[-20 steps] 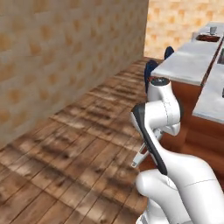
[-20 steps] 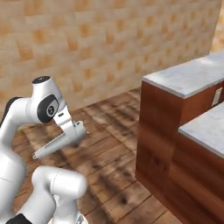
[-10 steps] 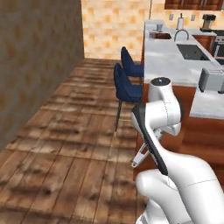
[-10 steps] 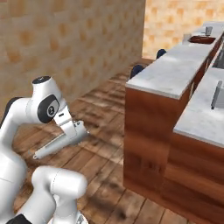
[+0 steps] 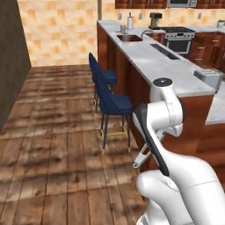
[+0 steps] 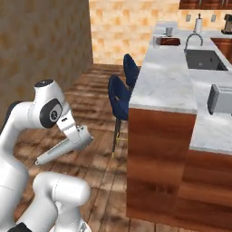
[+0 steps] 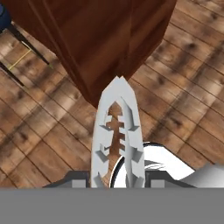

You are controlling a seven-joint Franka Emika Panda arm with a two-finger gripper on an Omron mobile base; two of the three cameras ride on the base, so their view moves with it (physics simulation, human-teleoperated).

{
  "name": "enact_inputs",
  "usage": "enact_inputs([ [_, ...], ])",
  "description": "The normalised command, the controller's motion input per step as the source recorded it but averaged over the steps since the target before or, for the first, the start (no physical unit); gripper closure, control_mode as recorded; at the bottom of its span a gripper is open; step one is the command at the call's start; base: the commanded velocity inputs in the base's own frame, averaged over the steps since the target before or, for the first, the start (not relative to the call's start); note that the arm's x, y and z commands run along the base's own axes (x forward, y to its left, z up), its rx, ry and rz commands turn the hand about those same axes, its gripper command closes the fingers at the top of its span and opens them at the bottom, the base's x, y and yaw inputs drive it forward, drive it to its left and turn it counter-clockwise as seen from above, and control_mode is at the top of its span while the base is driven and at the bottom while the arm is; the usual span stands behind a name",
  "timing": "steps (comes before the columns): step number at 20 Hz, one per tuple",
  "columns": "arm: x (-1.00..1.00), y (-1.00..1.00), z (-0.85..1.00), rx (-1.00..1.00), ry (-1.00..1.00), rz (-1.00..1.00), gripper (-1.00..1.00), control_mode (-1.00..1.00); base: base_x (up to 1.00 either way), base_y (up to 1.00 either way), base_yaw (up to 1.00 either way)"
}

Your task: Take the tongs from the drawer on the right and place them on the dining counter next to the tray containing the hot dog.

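Swung round with the base, both base views now face the dining counter [image 5: 154, 61], jaws clamped on the tongs [image 7: 116, 135].

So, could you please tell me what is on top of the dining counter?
On the dining counter: a small tray at its far end; what that holds is too small to tell.

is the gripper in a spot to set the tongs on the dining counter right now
Probably not yet: the gripper, shut on the tongs, hangs low by the floor, below the dining counter top and off its end.
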Motion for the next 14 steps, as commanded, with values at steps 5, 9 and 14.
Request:
enact_inputs([
  [5, 0.0, 0.0, 0.0, 0.0, 0.0, 0.0, 1.0, 1.0, 0.99, 1.0, -0.48],
  [9, 0.0, 0.0, 0.0, 0.0, 0.0, 0.0, 1.0, 1.0, 0.71, 1.0, -0.45],
  [14, 0.0, 0.0, 0.0, 0.0, 0.0, 0.0, 1.0, 1.0, -0.07, 1.0, -0.45],
])
